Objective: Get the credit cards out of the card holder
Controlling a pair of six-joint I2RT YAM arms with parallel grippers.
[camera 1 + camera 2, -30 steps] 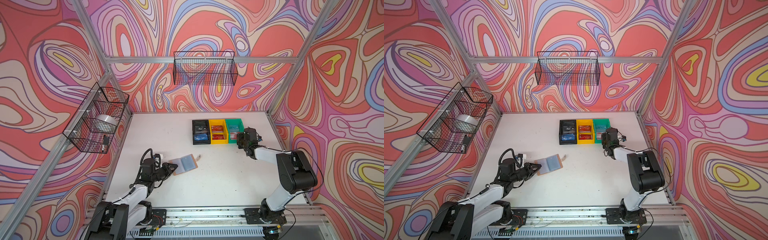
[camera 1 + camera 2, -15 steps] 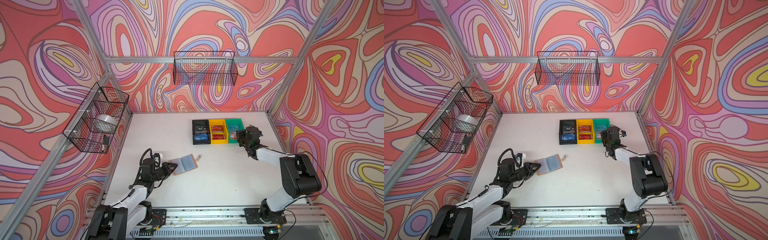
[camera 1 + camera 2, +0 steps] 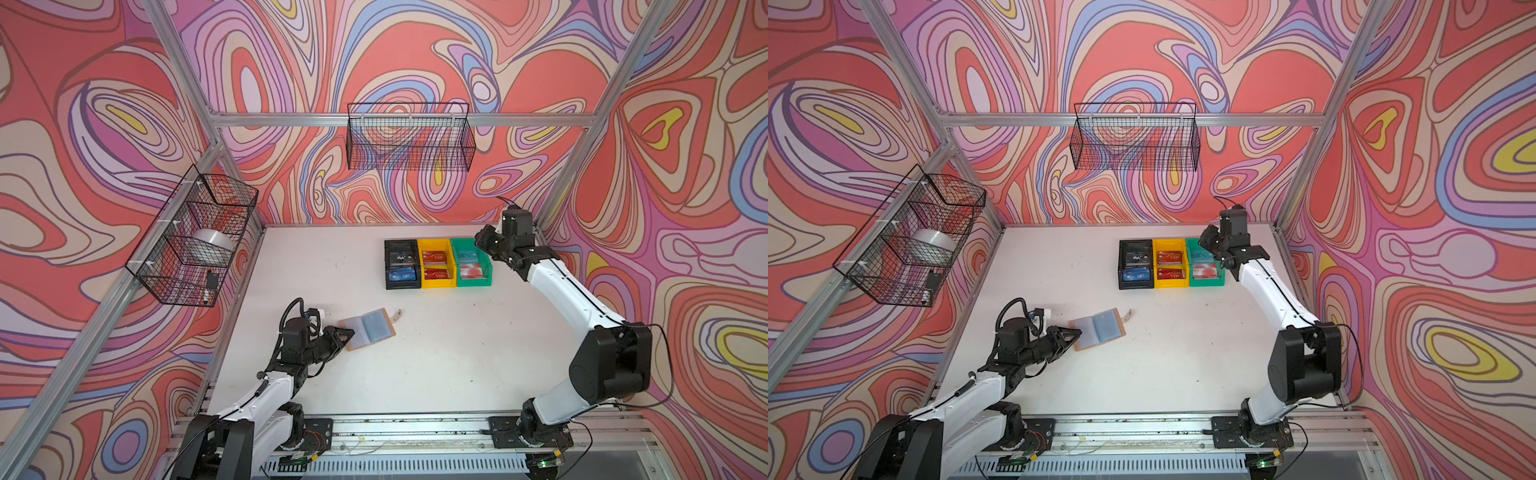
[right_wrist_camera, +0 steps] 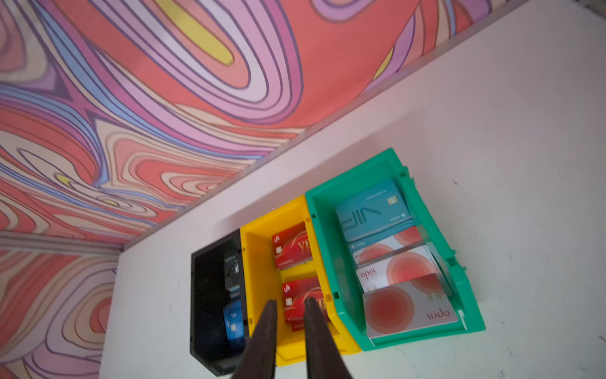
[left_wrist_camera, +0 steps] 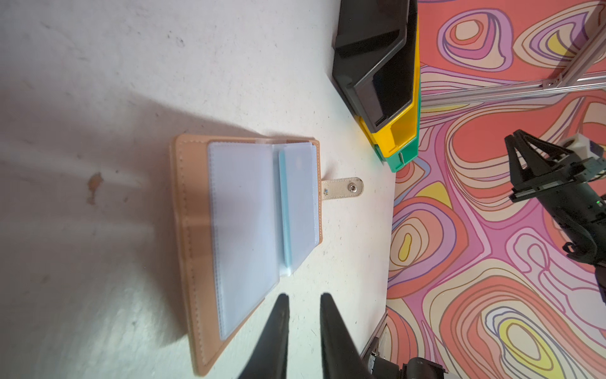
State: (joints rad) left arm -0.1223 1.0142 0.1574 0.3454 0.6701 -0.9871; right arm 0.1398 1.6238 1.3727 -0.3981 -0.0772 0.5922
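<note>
The card holder lies open and flat on the white table, strap tab sticking out. Its clear bluish sleeves show only bare plastic. My left gripper sits low at the holder's left edge, jaws a narrow gap apart with nothing between them. Credit cards lie in the bins; a pale one with a big red circle rests at the front of the green bin. My right gripper hovers by the back wall above the bins, narrowly open and empty.
Black, yellow and green bins stand side by side at the back, holding several cards. A wire basket hangs on the back wall. Another wire basket, on the left wall, holds a tape roll.
My right gripper has lifted away from the green bin toward the back wall, and its jaws have narrowed. The left arm and the card holder have not moved.
</note>
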